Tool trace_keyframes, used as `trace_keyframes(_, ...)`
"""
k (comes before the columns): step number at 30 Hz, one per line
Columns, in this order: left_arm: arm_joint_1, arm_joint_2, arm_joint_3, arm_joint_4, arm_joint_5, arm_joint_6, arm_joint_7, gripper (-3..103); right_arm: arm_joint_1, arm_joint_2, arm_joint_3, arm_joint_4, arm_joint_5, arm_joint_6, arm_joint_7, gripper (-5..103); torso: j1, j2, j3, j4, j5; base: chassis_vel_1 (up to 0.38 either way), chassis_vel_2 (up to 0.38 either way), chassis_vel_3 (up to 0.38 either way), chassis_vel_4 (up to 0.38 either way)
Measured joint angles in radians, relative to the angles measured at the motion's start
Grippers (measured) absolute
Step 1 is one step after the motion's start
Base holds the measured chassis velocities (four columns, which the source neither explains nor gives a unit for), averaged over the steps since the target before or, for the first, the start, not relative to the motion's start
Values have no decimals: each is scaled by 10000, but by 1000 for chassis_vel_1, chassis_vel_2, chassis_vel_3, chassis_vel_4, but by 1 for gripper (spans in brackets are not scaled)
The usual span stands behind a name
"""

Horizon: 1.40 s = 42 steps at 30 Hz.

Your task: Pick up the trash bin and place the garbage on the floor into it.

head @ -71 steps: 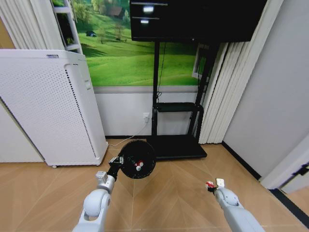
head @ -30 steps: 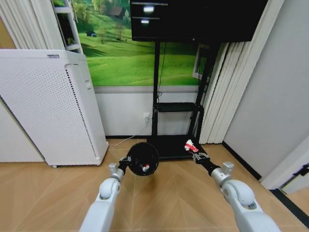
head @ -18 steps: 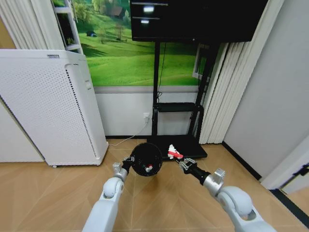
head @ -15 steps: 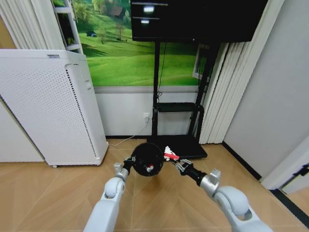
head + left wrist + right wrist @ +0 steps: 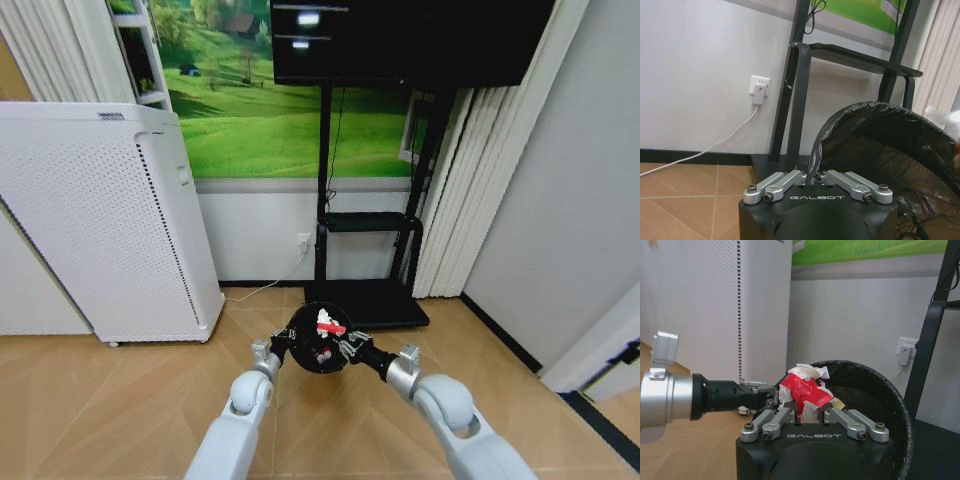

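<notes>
Red-and-white packet (image 5: 327,325), in the opening right gripper (image 5: 343,343), has swung in over the black mesh trash bin (image 5: 318,340), whose rim the left gripper (image 5: 280,346) pinches; release is under way.

Trash bin (image 5: 875,145): in the left wrist view its far side runs off the picture's edge — the base sits behind the left claw's (image 5: 815,176) housing.
Bin contents (image 5: 318,357): a small red-and-white bit inside in the head view, too small to name.
Red-and-white packet (image 5: 802,390): lower part hidden between the right claw's (image 5: 812,415) fingers; any print is unreadable.
Packet in the left wrist view (image 5: 946,117): a pale blur at the frame edge.
TV (image 5: 400,40): top cut off by the head view's edge.
</notes>
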Motion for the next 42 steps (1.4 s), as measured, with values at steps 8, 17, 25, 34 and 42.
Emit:
trace_keyframes(8, 5, 91, 57, -80, -76, 20, 3, 3, 33, 309, -211, -78, -386, -176, 494, 47, 0, 0, 0, 1, -1, 0, 0, 0, 0)
trace_keyframes(17, 41, 215, 86, -131, -148, 31, 53, 3, 11, 346, 34, -90, -296, -476, 993, 79, 0, 1, -1, 0, 0, 0, 0, 0, 0)
trace_keyframes(25, 37, 277, -10, -173, -209, 31, 66, 3, 52, 360, 223, 70, 16, -674, 1181, 100, 0, 0, 0, 1, 0, 0, 0, 0, 0)
trace_keyframes(34, 4, 198, -2, -163, -190, 33, 91, 3, -184, 119, 40, 741, -140, -589, 909, 100, 0, 1, 0, 1, 0, 0, 0, 0, 0)
trace_keyframes(42, 66, 183, -53, -372, -186, 44, 43, 3, -157, 287, 129, 824, 250, -697, 1538, 100, 0, 0, -1, 2, 0, 0, 0, 0, 0)
